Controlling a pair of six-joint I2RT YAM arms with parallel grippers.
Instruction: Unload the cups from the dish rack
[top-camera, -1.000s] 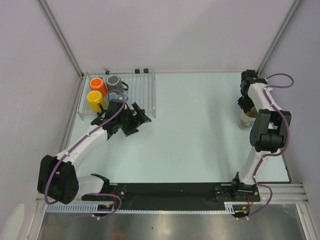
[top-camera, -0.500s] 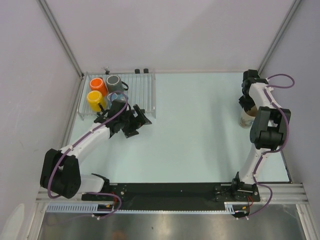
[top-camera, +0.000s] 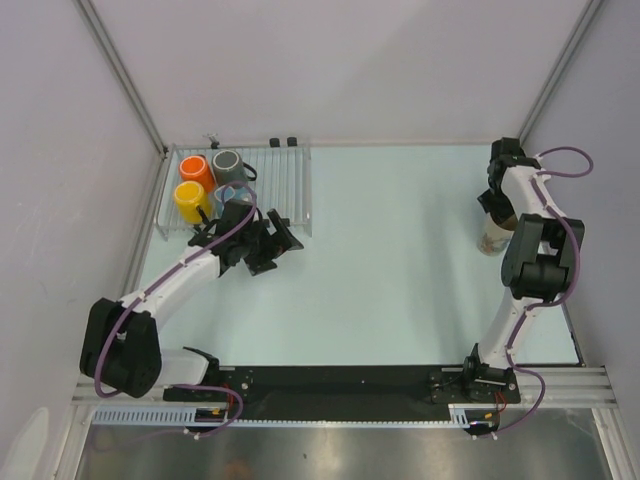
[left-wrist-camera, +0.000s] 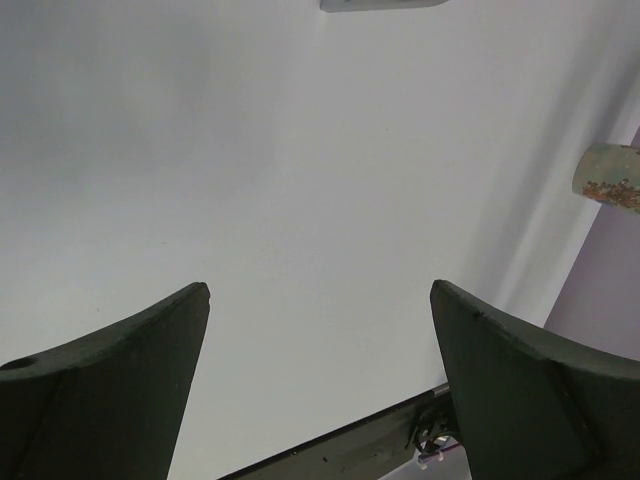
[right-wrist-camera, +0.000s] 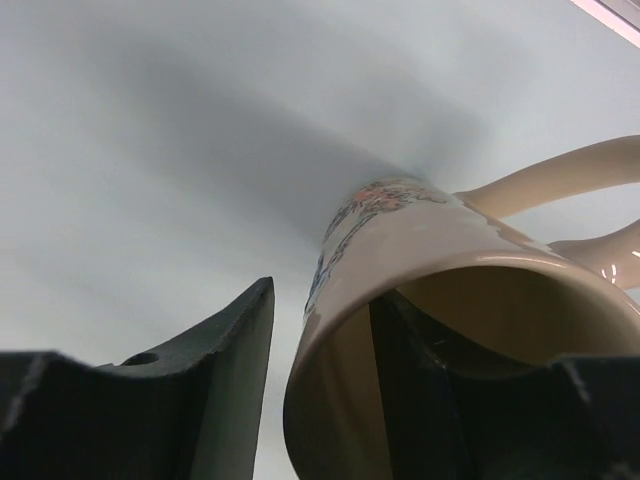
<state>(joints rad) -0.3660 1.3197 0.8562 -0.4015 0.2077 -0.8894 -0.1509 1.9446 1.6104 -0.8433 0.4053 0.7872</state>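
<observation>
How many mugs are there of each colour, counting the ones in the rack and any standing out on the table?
Orange mug: 1
Yellow mug: 1
Dark grey mug: 1
Light blue mug: 1, partly hidden
Cream mug: 1
Total: 5 mugs, 4 in the rack and 1 on the table at the right.

Five cups: orange (top-camera: 195, 168), yellow (top-camera: 187, 198), grey (top-camera: 229, 164), blue (top-camera: 228, 190), cream (top-camera: 491, 238); one dish rack (top-camera: 285, 185); two arms: left (top-camera: 170, 285), right (top-camera: 541, 262)

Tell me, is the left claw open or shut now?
Open. In the left wrist view, the left claw has its two fingers wide apart, and only the table shows between them; it holds nothing.
</observation>
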